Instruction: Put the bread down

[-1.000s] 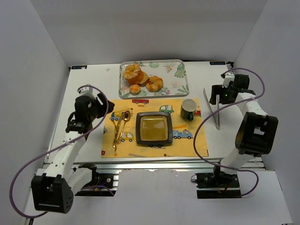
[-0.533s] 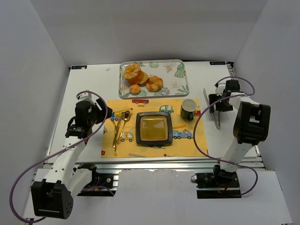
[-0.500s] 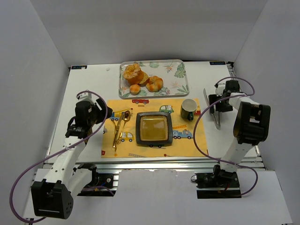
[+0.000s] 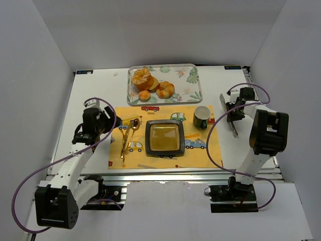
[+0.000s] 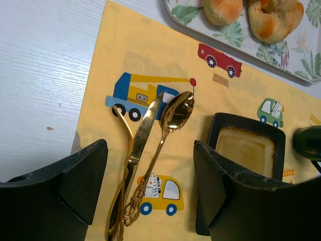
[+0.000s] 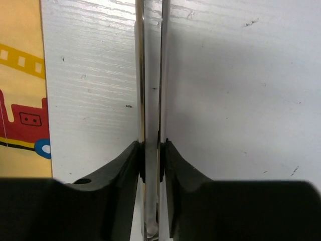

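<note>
The bread (image 4: 165,89) lies in the leaf-patterned tray (image 4: 193,80) at the back of the table (image 4: 95,90). A small bun (image 4: 144,95) sits just beside it and a ruffled orange pastry (image 4: 142,78) further back, all three close together. On the yellow placemat (image 4: 200,153) sits a dark square plate (image 4: 149,138), with a green mug (image 4: 202,117) near its far right corner and gold cutlery (image 4: 128,135) to its left. The left gripper (image 5: 149,150) hangs above that cutlery, jaws spread wide. The right gripper (image 6: 151,148) pinches metal tongs (image 6: 140,60) (both blades squeezed together) over bare table right of the mat.
</note>
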You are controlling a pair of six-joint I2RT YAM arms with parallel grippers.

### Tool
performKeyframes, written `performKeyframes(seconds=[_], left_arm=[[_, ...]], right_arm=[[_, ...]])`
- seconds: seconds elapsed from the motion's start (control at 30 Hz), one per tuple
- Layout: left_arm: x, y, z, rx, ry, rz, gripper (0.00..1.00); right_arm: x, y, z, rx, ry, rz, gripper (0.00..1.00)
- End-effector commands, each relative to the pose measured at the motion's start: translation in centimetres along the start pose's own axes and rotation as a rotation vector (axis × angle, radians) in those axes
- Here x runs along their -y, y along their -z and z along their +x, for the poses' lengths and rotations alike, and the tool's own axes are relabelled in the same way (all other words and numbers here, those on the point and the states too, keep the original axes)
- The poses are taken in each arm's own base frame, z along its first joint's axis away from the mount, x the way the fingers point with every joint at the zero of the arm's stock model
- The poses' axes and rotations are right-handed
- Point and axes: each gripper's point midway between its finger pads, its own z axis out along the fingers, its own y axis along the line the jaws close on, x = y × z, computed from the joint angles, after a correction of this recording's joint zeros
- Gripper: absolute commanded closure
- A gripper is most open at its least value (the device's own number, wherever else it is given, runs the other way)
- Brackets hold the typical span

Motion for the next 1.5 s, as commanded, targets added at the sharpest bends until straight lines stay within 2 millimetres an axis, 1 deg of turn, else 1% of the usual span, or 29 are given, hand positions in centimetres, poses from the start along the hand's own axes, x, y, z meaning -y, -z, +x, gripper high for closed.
performKeyframes(seconds=[0.0, 0.03, 0.07, 0.13, 0.17, 0.2, 0.23, 0.27, 0.3, 0.33, 0.37, 0.4, 0.43, 0.47, 0.5, 0.53, 0.57, 0.6, 0.63, 0.67, 0.7, 0.77, 0.87, 0.97, 1.07, 1.23, 1.33, 1.4, 1.47], left_arm=[[1.0, 0.6, -1.7, 0.048, -0.010, 0.032, 0.21], [1.0, 0.7, -1.7, 0.053, -0.006, 0.033, 0.21], [1.0, 0.7, -1.6, 0.054, -0.003, 0.034, 0.21], [1.1, 0.9, -1.8, 0.066, 0.003, 0.041, 0.21], [1.1, 1.0, -1.8, 0.067, 0.003, 0.042, 0.21], [1.2, 1.0, -1.8, 0.066, 0.004, 0.043, 0.21], [1.1, 1.0, -1.8, 0.065, 0.004, 0.043, 0.21], [1.2, 1.0, -1.9, 0.067, 0.003, 0.044, 0.21], [1.2, 1.0, -1.9, 0.065, 0.003, 0.045, 0.21], [1.3, 1.0, -1.9, 0.067, 0.003, 0.045, 0.21], [1.3, 1.0, -1.9, 0.066, 0.003, 0.047, 0.21], [1.4, 1.0, -2.0, 0.068, 0.002, 0.050, 0.21], [1.4, 1.0, -2.0, 0.068, 0.004, 0.050, 0.21], [1.4, 1.0, -2.0, 0.068, 0.004, 0.052, 0.21], [1.5, 1.2, -2.2, 0.072, 0.008, 0.054, 0.21], [1.6, 1.3, -2.3, 0.076, 0.008, 0.057, 0.21], [1.6, 1.3, -2.3, 0.077, 0.010, 0.055, 0.21], [1.6, 1.4, -2.4, 0.079, 0.013, 0.055, 0.21], [1.7, 1.5, -2.5, 0.084, 0.015, 0.058, 0.21], [1.7, 1.5, -2.6, 0.085, 0.022, 0.056, 0.21], [1.7, 1.6, -2.5, 0.086, 0.025, 0.053, 0.21], [1.7, 1.8, -2.7, 0.092, 0.033, 0.054, 0.21], [1.6, 1.9, -2.7, 0.099, 0.051, 0.048, 0.21], [1.5, 2.1, -2.7, 0.106, 0.062, 0.044, 0.21], [1.4, 2.1, -2.6, 0.104, 0.067, 0.038, 0.21], [1.2, 1.9, -2.4, 0.096, 0.062, 0.031, 0.21], [1.2, 1.8, -2.3, 0.092, 0.062, 0.032, 0.21], [1.2, 1.7, -2.2, 0.090, 0.060, 0.032, 0.21], [1.2, 1.7, -2.3, 0.088, 0.059, 0.029, 0.21]], right_arm=[[0.2, 0.9, -0.8, 0.029, 0.073, 0.000, 0.80], [0.4, 2.4, -2.9, 0.093, 0.100, 0.009, 0.84], [0.2, 3.4, -3.8, 0.120, 0.122, 0.000, 0.87], [-1.1, 5.3, -6.4, 0.207, 0.218, -0.073, 0.94], [-1.4, 7.4, -9.1, 0.279, 0.270, -0.080, 0.96], [-3.0, 8.4, -10.0, 0.301, 0.305, -0.139, 0.96], [-3.6, 9.2, -11.1, 0.326, 0.317, -0.152, 0.95], [-3.9, 11.0, -13.8, 0.381, 0.338, -0.153, 0.93], [-5.6, 11.6, -14.5, 0.382, 0.348, -0.198, 0.88], [-6.3, 12.1, -15.4, 0.392, 0.344, -0.215, 0.86], [-7.0, 13.1, -17.5, 0.423, 0.327, -0.233, 0.85], [-8.7, 13.7, -18.4, 0.439, 0.331, -0.289, 0.78], [-9.1, 14.0, -18.7, 0.431, 0.309, -0.319, 0.76], [-11.1, 13.4, -19.2, 0.415, 0.286, -0.368, 0.74], [-13.8, 14.7, -21.8, 0.466, 0.252, -0.459, 0.69], [-14.1, 14.2, -21.6, 0.447, 0.220, -0.472, 0.68], [-14.8, 14.6, -22.1, 0.456, 0.197, -0.511, 0.67], [-15.3, 13.9, -22.5, 0.452, 0.163, -0.538, 0.66], [-16.2, 14.0, -22.6, 0.433, 0.097, -0.598, 0.65], [-16.5, 14.1, -23.1, 0.433, 0.066, -0.618, 0.64], [-16.8, 13.4, -23.5, 0.433, 0.045, -0.643, 0.64], [-17.8, 13.5, -23.8, 0.413, -0.041, -0.704, 0.61], [-19.2, 13.2, -24.2, 0.397, -0.080, -0.769, 0.60], [-20.4, 12.8, -24.7, 0.399, -0.056, -0.786, 0.59], [-20.9, 12.3, -24.7, 0.394, -0.054, -0.776, 0.59], [-20.1, 10.2, -23.9, 0.357, -0.098, -0.662, 0.58], [-20.4, 9.4, -23.2, 0.328, -0.126, -0.643, 0.56], [-21.2, 9.2, -23.0, 0.318, -0.118, -0.630, 0.55], [-21.3, 8.8, -23.0, 0.319, -0.110, -0.593, 0.54]])
